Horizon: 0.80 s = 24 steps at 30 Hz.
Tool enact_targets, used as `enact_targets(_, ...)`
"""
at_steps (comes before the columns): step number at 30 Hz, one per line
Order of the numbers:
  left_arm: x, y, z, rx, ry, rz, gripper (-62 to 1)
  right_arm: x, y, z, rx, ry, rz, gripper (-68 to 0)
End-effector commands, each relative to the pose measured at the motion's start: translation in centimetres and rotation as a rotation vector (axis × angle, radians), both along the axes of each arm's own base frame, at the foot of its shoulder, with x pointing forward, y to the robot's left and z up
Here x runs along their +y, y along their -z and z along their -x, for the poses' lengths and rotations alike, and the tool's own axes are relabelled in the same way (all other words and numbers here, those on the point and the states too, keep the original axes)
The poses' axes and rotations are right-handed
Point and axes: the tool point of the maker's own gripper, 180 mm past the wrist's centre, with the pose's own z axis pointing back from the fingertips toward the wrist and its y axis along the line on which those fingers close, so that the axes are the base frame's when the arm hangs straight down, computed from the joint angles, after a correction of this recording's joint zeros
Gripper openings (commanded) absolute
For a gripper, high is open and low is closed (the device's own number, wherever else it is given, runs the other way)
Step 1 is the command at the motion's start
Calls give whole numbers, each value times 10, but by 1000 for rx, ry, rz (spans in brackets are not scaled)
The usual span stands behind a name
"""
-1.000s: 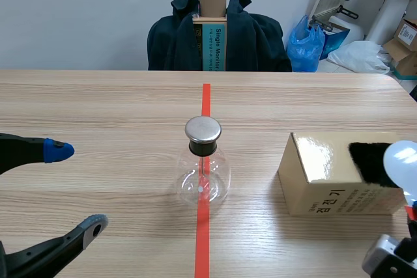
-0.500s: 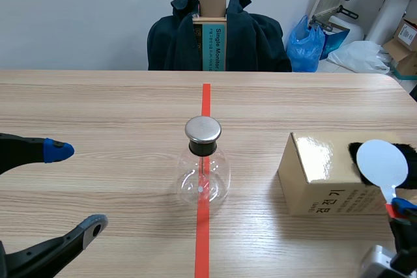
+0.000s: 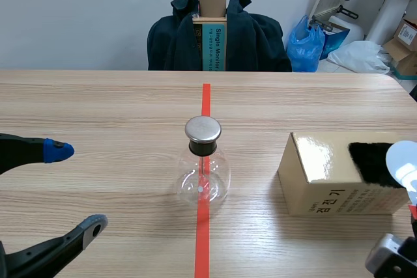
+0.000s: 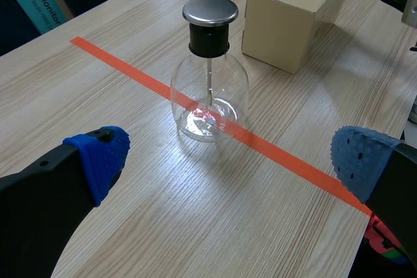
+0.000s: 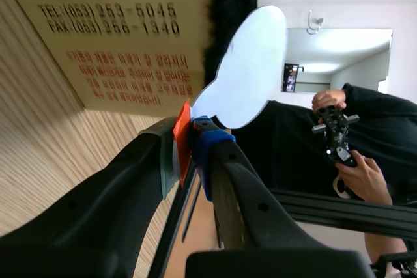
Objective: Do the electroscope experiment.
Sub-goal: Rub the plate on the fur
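Since half a second back: white disc (image 3: 404,162) has slid outward, farther from the electroscope flask (image 3: 203,172), across the black fur (image 3: 368,161). Flask and left arm unmoved.

Right gripper (image 5: 186,140) is pinched tight on the disc's orange-red handle (image 5: 182,136), with the blade upright against the fur. Left gripper (image 4: 231,157) is spread wide and holds nothing; the flask is just ahead of it. Flask sits mid-table (image 3: 98,109) on the tape line (image 3: 206,99). Fur lies atop the glossy cardboard box (image 3: 319,174) to the flask's right, apart from it.

Handling, my guess: the disc is thin, stiff, light plastic, so hold it by the handle only, never the face. The flask is clear thin glass, round-bellied, smooth, fragile and likely tippy. It has a black stopper, a flat brushed-metal cap (image 3: 202,129) and a thin rod below. Only the cap should be touched, gently.
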Motion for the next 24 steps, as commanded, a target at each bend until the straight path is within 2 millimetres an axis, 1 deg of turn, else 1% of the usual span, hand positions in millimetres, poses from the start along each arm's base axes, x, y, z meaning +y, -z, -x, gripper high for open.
enact_targets(1, -2, -5, -1, -12, -6, 29, 14, 18, -4, -5, -10, -112, -16, -668)
enact_targets(2, -2, -5, -1, -12, -6, 29, 14, 28, -5, -6, -16, -156, -29, -668)
enact_targets(3, -2, -5, -1, -12, -6, 28, 14, 32, -5, -5, -17, -174, -35, -668)
enact_targets(4, -2, -5, -1, -12, -6, 28, 14, 29, -4, -6, -16, -156, -31, -668)
enact_targets(5, -2, -5, -1, -12, -6, 28, 14, 19, -4, -6, -14, -105, -17, -668)
enact_targets(7, -2, -5, -1, -12, -6, 28, 14, -8, -3, -6, -3, 28, 18, -668)
enact_targets(8, -2, -5, -1, -12, -6, 28, 14, -15, -3, -5, -2, 57, 28, -668)
enact_targets(9, -2, -5, -1, -12, -6, 28, 14, -15, -4, -5, -4, 50, 28, -668)
enact_targets(10, -2, -5, -1, -12, -6, 28, 14, -6, -4, -6, -6, 4, 20, -668)
enact_targets(12, -2, -5, -1, -12, -6, 29, 14, 17, -5, -8, -12, -114, -2, -668)
enact_targets(13, -2, -5, -1, -12, -6, 29, 14, 25, -5, -8, -16, -149, -13, -668)
enact_targets(14, -2, -5, -1, -12, -6, 28, 14, 26, -5, -8, -16, -146, -14, -668)
enact_targets(15, -2, -5, -1, -12, -6, 28, 14, 19, -4, -9, -15, -110, -4, -668)
enact_targets(18, -2, -5, -1, -12, -6, 28, 14, -15, -3, -6, 1, 61, 40, -668)
enact_targets(19, -2, -5, -1, -12, -6, 28, 14, -19, -3, -6, 3, 76, 45, -668)
enact_targets(20, -2, -5, -1, -12, -6, 28, 14, -17, -3, -6, 4, 61, 42, -668)
enact_targets(24, -2, -5, -1, -12, -6, 28, 14, 23, -3, -8, -8, -129, -10, -668)
